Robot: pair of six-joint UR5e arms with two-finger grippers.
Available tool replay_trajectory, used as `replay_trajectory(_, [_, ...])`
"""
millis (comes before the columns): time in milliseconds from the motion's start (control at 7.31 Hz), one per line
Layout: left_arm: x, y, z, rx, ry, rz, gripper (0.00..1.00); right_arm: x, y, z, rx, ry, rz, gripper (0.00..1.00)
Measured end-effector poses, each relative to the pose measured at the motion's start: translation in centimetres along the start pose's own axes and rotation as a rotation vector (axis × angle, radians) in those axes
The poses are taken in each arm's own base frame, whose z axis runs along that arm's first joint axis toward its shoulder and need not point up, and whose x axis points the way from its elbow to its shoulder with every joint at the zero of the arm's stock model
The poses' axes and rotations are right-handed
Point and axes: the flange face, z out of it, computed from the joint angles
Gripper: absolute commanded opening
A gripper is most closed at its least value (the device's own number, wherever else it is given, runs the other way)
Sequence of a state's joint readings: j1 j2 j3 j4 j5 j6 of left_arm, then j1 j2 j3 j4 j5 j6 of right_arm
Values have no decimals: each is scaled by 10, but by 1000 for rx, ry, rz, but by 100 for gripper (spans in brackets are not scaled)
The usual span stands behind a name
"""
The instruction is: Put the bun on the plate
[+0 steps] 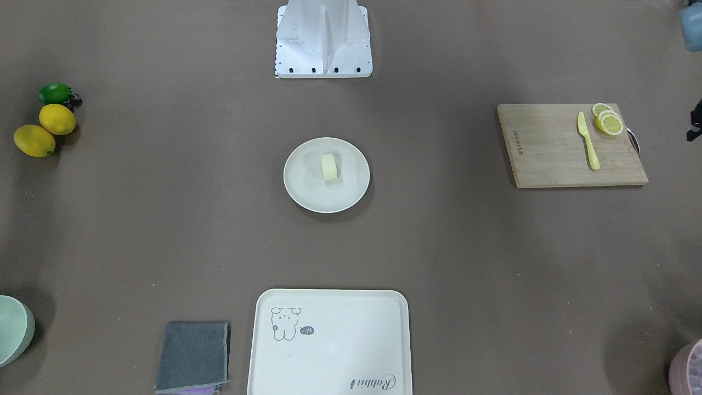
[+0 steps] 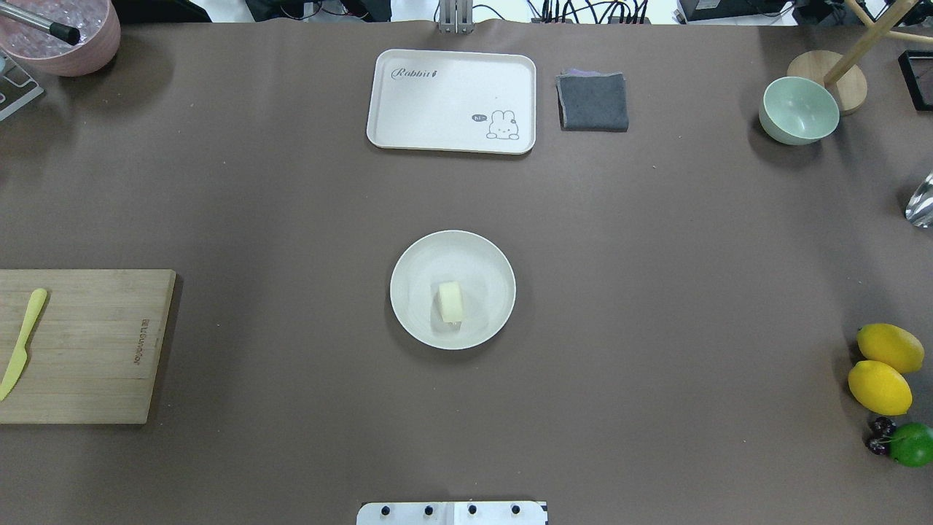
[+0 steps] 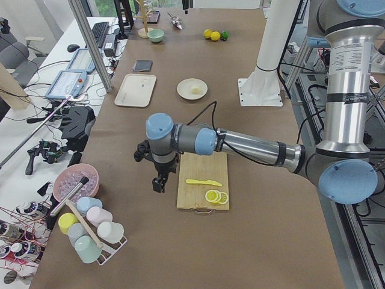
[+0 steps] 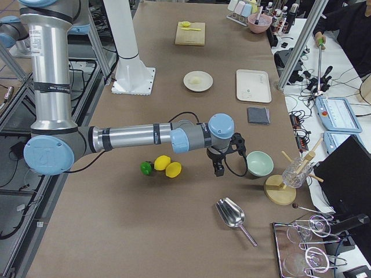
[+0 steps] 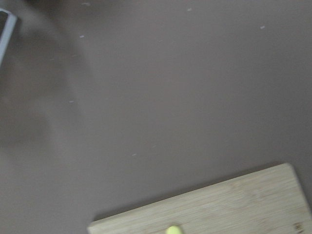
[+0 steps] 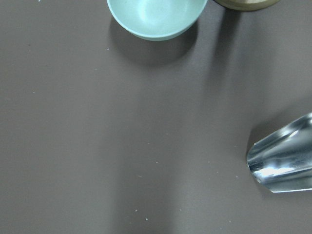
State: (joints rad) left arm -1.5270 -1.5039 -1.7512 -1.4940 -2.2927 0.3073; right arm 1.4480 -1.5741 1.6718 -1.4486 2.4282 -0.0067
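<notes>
The pale cream bun [image 2: 450, 302] lies on its side inside the round cream-white plate [image 2: 412, 321] at the table's middle; the front-facing view shows the same bun [image 1: 329, 166] on the plate [image 1: 300, 193]. Neither gripper is near it. My left gripper [image 3: 158, 182] hangs over bare table beside the cutting board, seen only in the exterior left view. My right gripper [image 4: 218, 169] hangs near the green bowl, seen in the exterior right view. I cannot tell whether either one is open or shut.
A wooden cutting board [image 1: 554, 159] carries a yellow knife [image 1: 588, 140] and lemon slices [image 1: 609, 120]. A cream tray [image 2: 437, 102], grey cloth [image 2: 592, 101], pale green bowl [image 2: 798, 111], two lemons [image 2: 880, 386], a lime [image 2: 912, 445] and a metal scoop [image 4: 232, 214] ring the table.
</notes>
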Motion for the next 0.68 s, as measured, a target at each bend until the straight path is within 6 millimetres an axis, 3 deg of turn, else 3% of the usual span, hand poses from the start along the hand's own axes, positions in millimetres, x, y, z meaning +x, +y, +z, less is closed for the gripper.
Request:
replay_trajectory(137, [-15,18,6,-11,6,-24,98,20,6,1,-5,5,-4,100])
replay_trajectory(411, [-24,30,10,-18,11,-49,98,61,18,7,-20,10,-17,100])
replay_trajectory(684, [-25,31,11,-19,14,-77,98,73,17,3,-19,11,-24,100])
